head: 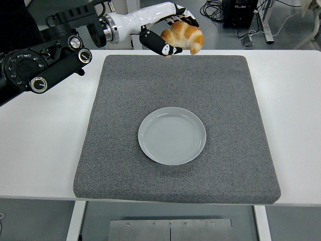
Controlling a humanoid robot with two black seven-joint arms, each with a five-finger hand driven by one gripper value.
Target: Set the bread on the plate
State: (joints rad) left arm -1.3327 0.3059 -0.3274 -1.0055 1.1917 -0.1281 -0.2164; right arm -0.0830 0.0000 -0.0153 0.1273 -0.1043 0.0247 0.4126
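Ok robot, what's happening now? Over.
Left robot hand shut on bread, above mat's far edge. Plate bare. Nothing in the way.

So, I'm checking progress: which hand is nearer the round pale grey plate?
Left. The left hand holds the golden croissant-shaped bread over the grey mat's far edge, beyond the round pale grey plate. The right hand is out of view.

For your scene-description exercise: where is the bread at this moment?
In the head view, the bread is held in the left hand near the far edge of the grey mat, above centre and beyond the empty plate.
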